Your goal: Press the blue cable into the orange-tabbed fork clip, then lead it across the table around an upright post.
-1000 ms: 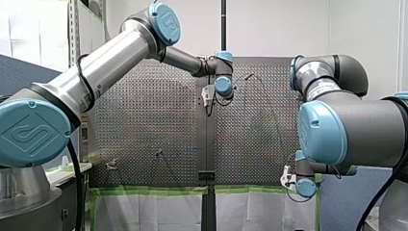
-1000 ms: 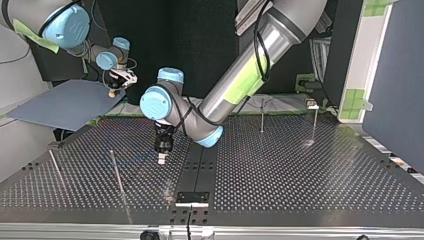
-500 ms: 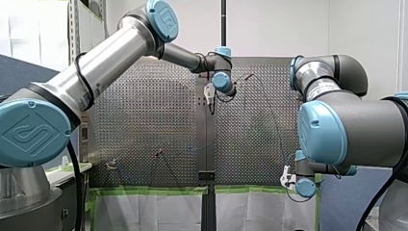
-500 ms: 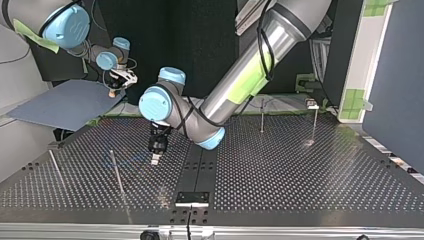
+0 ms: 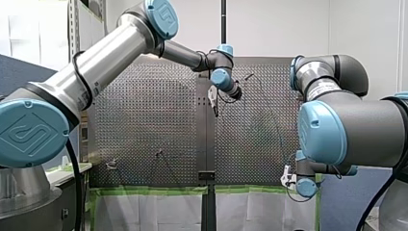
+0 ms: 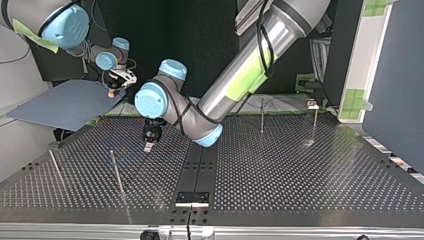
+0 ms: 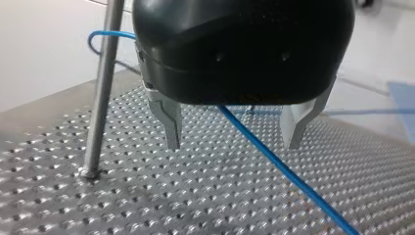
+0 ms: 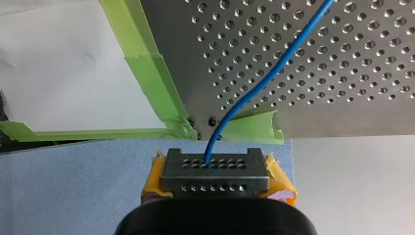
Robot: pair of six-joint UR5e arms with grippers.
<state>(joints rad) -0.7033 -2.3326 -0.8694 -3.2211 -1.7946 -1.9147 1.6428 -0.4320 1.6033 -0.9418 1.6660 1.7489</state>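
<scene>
Left wrist view: my left claw (image 7: 233, 146) hangs spread above the surface (image 7: 147, 205), the blue cable (image 7: 286, 170) passing between its fingers from 11 to 5 o'clock. The upright post (image 7: 101, 98) stands just beside it at 9 o'clock.

Perf. table (image 6: 300, 175), upright posts (image 6: 261, 117) on it, blue cable (image 7: 286, 170) across.

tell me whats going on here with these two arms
My right hand is shut on the blue cable, holding it just off a corner of the perforated table. My left hand hangs open low over the table, the cable running between its fingers ungripped, beside an upright post.
</scene>
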